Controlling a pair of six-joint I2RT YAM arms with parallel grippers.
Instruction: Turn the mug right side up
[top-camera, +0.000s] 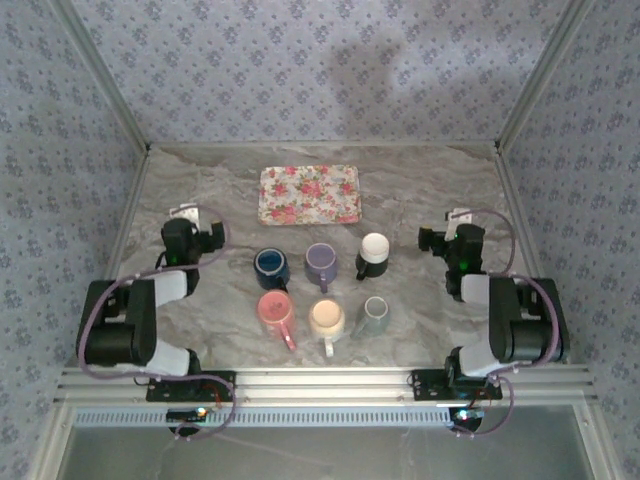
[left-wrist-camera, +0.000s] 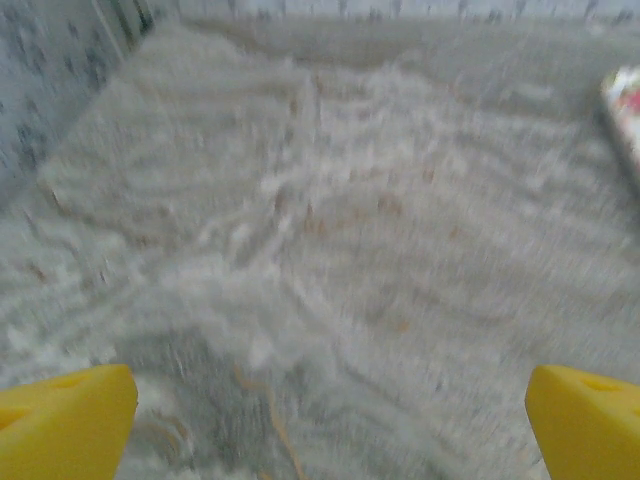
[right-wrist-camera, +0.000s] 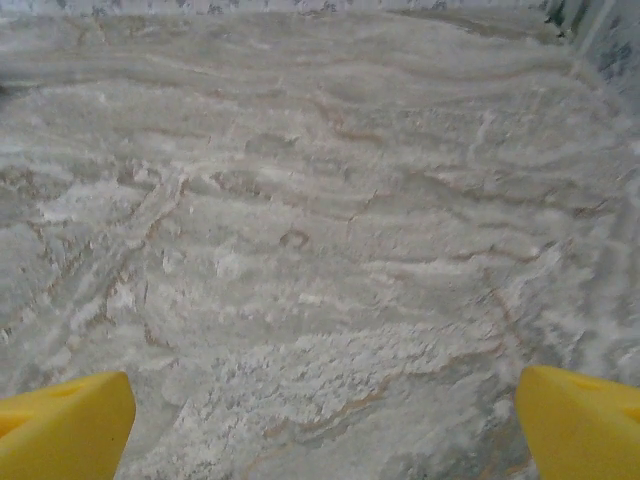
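- While six mugs (top-camera: 320, 262) stand in two rows on the surface (top-camera: 430, 190), the left claw (left-wrist-camera: 320, 425) gapes wide, holding nothing.
- Right claw (right-wrist-camera: 320, 425) gapes wide too, holding nothing.

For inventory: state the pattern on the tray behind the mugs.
The tray has pink-red flowers on cream, clearest from the top external view.

Mid-tabletop, in two rows, stand the blue mug (top-camera: 270, 266), purple mug (top-camera: 320, 263) and white-and-black mug (top-camera: 373, 254), then the pink mug (top-camera: 274, 311), peach mug (top-camera: 327, 319) and grey mug (top-camera: 375, 316) nearer the near edge; which one is inverted is unclear.
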